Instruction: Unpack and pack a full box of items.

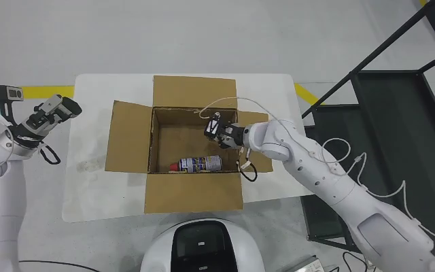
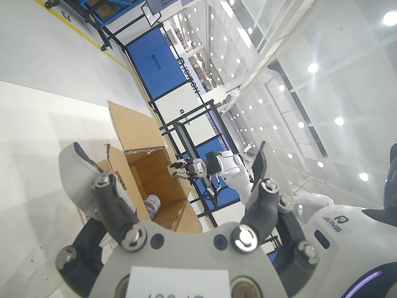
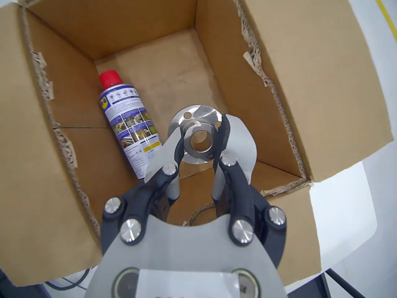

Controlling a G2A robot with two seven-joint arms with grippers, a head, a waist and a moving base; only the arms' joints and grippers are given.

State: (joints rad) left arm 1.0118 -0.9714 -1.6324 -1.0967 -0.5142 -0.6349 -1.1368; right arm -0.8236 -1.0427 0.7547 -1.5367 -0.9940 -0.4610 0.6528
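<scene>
An open cardboard box (image 1: 129, 146) (image 3: 279, 72) (image 2: 136, 144) stands on the white table (image 1: 95, 183). A spray can (image 1: 200, 164) (image 3: 128, 122) (image 2: 152, 203) with a red cap lies on the box floor by the near wall. My right gripper (image 1: 212, 127) (image 3: 198, 139) (image 2: 174, 169) hangs above the box's right side, shut on a round metal flange (image 3: 194, 124) with a central bore. My left gripper (image 1: 56, 109) (image 2: 167, 165) is off the table's left edge, raised, open, with nothing between its fingers.
The four box flaps are folded outward; the front one (image 1: 194, 194) overhangs near the table's front edge. A dark metal rack (image 1: 380, 136) stands right of the table. A yellow floor line (image 1: 41, 90) runs behind the left arm.
</scene>
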